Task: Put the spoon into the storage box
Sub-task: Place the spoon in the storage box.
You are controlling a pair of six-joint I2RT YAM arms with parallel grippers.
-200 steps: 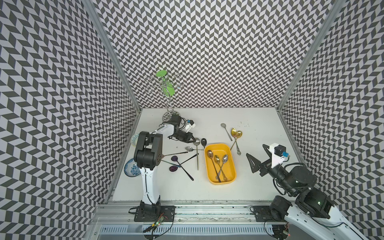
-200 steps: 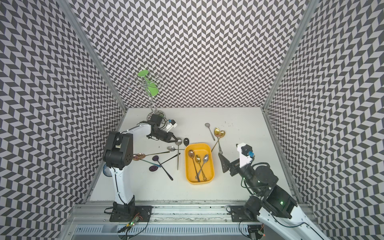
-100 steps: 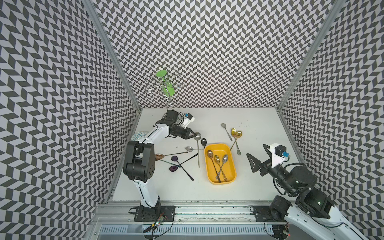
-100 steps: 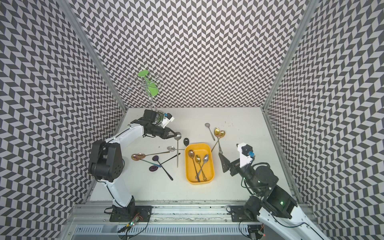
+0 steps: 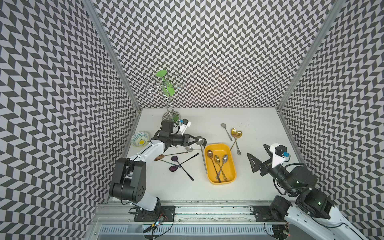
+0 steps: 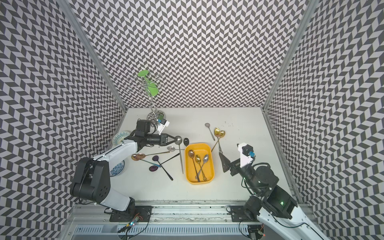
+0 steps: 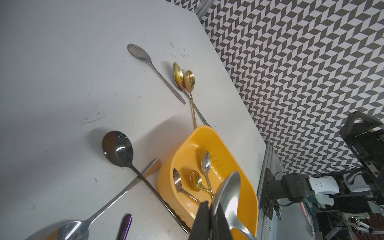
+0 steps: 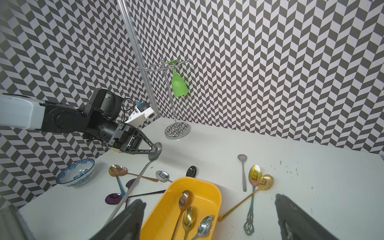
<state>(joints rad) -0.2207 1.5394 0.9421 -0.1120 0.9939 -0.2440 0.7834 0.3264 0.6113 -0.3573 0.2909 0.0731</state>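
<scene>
Spoon [image 5: 200, 140] is pinched by its bowl in the closed left fingers [image 8: 153, 150], handle dangling along the long side of the storage box [image 5: 218, 144], just beside it. Looks like a lift, with some sideways travel. The right fingers [image 5: 253, 163] are open and empty.

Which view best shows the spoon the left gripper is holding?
Right wrist: the spoon shows side-on, large, bowl pinched in the left gripper. Both top views show it small, from above; left wrist shows only its bowl.
</scene>
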